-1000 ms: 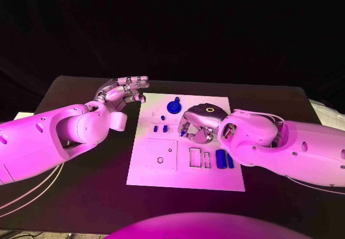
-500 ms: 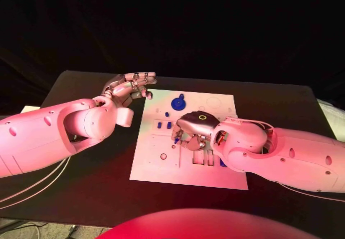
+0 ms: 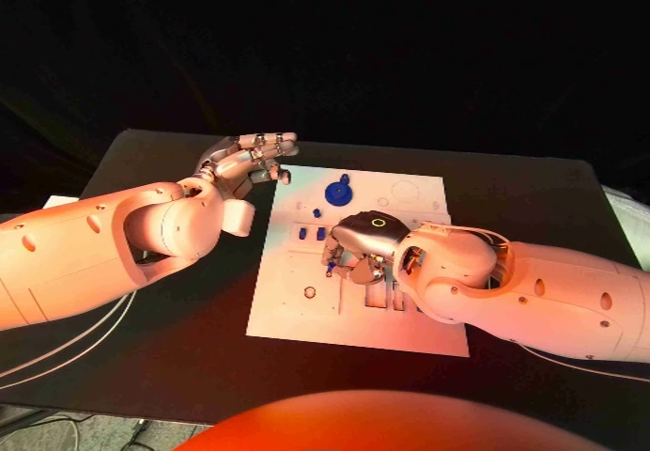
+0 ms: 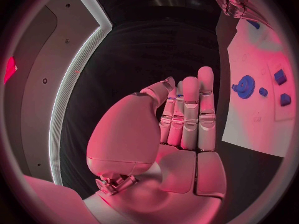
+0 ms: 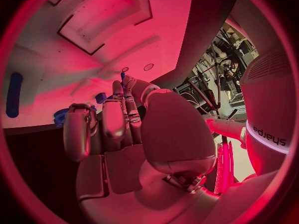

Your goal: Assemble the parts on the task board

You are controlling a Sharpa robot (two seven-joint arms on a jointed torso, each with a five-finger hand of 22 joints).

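The white task board point(image 3: 305, 315) lies in the middle of the black table. A blue gear point(image 3: 336, 194) sits near its far edge, and two small blue parts point(image 3: 312, 235) stand below it. My right hand point(image 3: 363, 246) hovers over the board's middle with its fingers curled down, pinching a thin blue part point(image 3: 330, 267). In the right wrist view that blue part point(image 5: 122, 76) shows at the fingertips above the board point(image 5: 62, 64). My left hand point(image 3: 252, 157) is off the board's far left corner, holding nothing. Its fingers point(image 4: 190, 114) are straight and side by side.
Slots and a square recess point(image 3: 309, 282) are cut into the board's near half. A long blue part point(image 5: 15, 94) lies on the board in the right wrist view. My right forearm point(image 3: 542, 296) covers the board's right side. A pale object point(image 3: 54, 202) sits at the table's left edge.
The camera has shifted. My right hand has moved a little toward the board's left side with the blue part. The left hand keeps its place.
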